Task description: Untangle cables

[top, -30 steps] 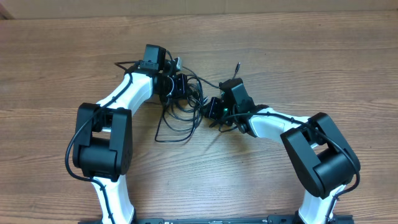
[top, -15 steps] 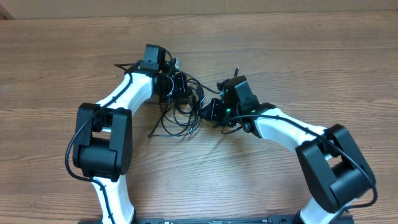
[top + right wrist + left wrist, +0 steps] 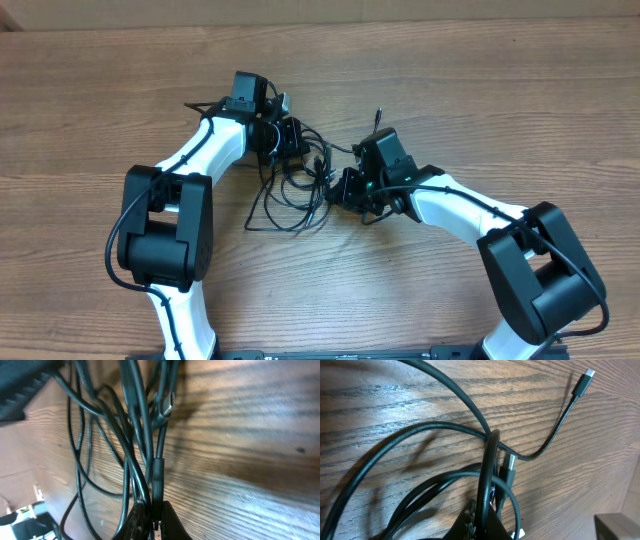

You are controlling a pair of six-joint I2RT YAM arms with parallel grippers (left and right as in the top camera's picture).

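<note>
The cables (image 3: pixel 292 196) are thin black cords tangled in loose loops on the wooden table, stretched between my two grippers. My left gripper (image 3: pixel 303 148) holds the top of the bundle. In the left wrist view it (image 3: pixel 485 516) is shut on one upright cable strand (image 3: pixel 489 465), and a free plug end (image 3: pixel 588 374) lies on the wood to the upper right. My right gripper (image 3: pixel 338 186) is at the bundle's right side. Its wrist view shows it (image 3: pixel 155 512) shut on a cable strand (image 3: pixel 158 477), with several strands and a metal plug (image 3: pixel 167 404) just beyond.
The wooden table (image 3: pixel 480 90) runs all around the bundle. Thicker black arm cables (image 3: pixel 205 105) run along both white arms. The two grippers are close together, a short span of cable apart. A loop of cable (image 3: pixel 262 222) trails toward the front left.
The right arm's elbow swung to the right and its gripper shifted slightly down. The lower cable loops bunched up, then spread out again. The left arm has stayed still.
</note>
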